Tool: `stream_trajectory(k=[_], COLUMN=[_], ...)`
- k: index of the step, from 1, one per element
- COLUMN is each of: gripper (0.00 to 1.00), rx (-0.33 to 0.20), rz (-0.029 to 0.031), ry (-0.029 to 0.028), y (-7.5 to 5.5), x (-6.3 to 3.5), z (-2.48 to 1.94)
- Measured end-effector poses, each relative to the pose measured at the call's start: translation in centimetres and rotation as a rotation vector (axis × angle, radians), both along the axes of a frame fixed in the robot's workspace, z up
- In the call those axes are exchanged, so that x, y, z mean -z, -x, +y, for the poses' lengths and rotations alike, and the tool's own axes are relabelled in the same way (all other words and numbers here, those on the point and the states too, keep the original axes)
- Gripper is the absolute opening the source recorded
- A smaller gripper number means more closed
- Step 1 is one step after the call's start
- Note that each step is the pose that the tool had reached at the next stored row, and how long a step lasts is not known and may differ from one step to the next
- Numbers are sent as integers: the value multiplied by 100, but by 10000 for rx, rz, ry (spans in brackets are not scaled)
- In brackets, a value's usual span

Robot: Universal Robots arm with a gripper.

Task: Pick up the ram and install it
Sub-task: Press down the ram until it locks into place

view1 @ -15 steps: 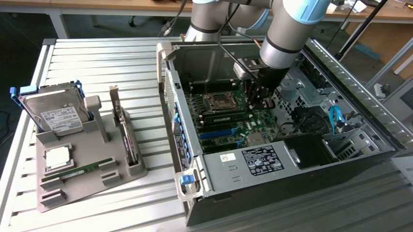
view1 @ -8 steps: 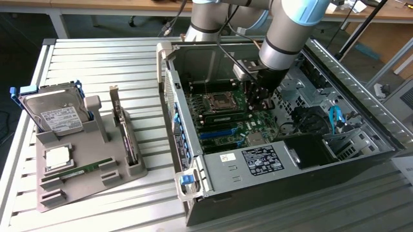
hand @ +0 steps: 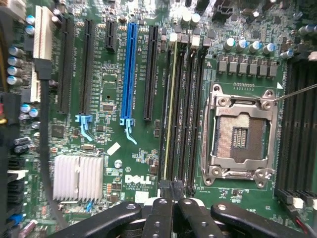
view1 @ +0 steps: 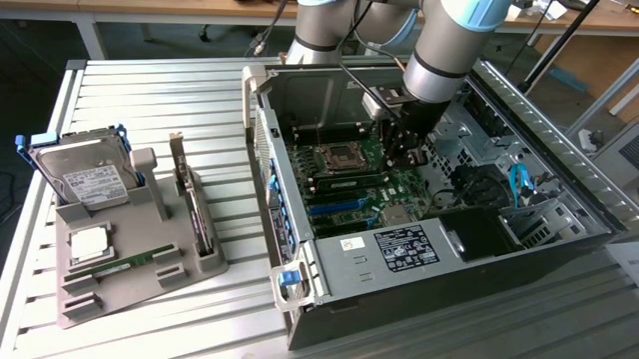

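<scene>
A ram (hand: 171, 114) stands seated on edge in one of the black memory slots (view1: 349, 182) beside the CPU socket (hand: 240, 131); I see its thin green-yellow top edge running the slot's length. My gripper (hand: 173, 196) is shut, its black fingertips meeting over one end of that stick. I cannot tell whether they touch it. In the exterior view the gripper (view1: 405, 153) reaches down into the open computer case (view1: 299, 247) above the motherboard. A second ram (view1: 135, 262) stands on edge in the grey holder (view1: 150, 288) at the exterior view's left.
The grey holder also carries a silver hard drive (view1: 90, 179), a dark expansion card (view1: 194, 209) standing on edge and a square chip (view1: 88, 243). Inside the case are a power supply (view1: 405, 250) and blue cables (view1: 517, 183). A finned heat sink (hand: 78, 177) and a blue card slot (hand: 130, 74) lie near the memory slots.
</scene>
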State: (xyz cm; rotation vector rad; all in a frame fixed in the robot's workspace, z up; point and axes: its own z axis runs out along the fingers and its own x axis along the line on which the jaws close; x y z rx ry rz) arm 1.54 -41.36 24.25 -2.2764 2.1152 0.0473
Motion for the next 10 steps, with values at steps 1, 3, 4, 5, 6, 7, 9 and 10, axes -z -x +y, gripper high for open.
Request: stream_trajectory(k=[1,3,4,5,6,7,9,10], gripper=[11,11,11,11,11,11,11,11], rx=[0,-2,-2,-2,-1,-1,0,0], rz=[0,-1,0,0,0,-1,0,-2], ry=[1,-1,0,2,3,3,4,3], y=[0,4,18,42,93,132,222,264], x=[-10,-11,-11,-12,-12,-12,-12,-11], z=[0,0,0,0,-1,-1,0,0])
